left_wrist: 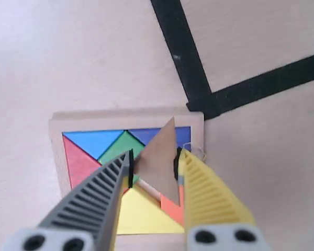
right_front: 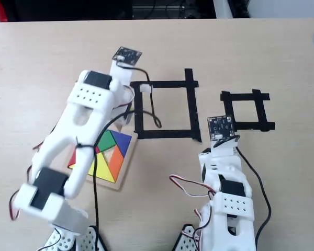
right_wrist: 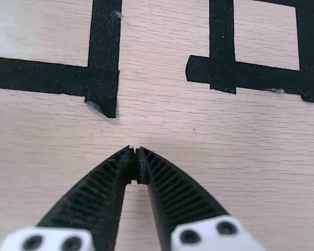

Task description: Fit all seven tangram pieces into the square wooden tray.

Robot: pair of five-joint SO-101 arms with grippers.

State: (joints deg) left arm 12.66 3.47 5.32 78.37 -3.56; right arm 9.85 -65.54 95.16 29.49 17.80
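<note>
1. The tray [left_wrist: 125, 116] lies on the tabletop [left_wrist: 68, 52], largely filled with blue, green, red, yellow and orange pieces.
2. The left hand [left_wrist: 154, 158] is clamped on a pale piece [left_wrist: 162, 138] above the tray. It probably goes in last, but the hand hides part of the tray.
3. The right hand [right_wrist: 136, 154], fingers together, is over the tabletop beside the tape [right_wrist: 102, 78].

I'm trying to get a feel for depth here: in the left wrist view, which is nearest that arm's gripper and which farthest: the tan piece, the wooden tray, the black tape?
1. Tan piece, clamped in the left gripper.
2. Wooden tray, directly under it.
3. Black tape, on the table beyond the tray's corner.
</note>
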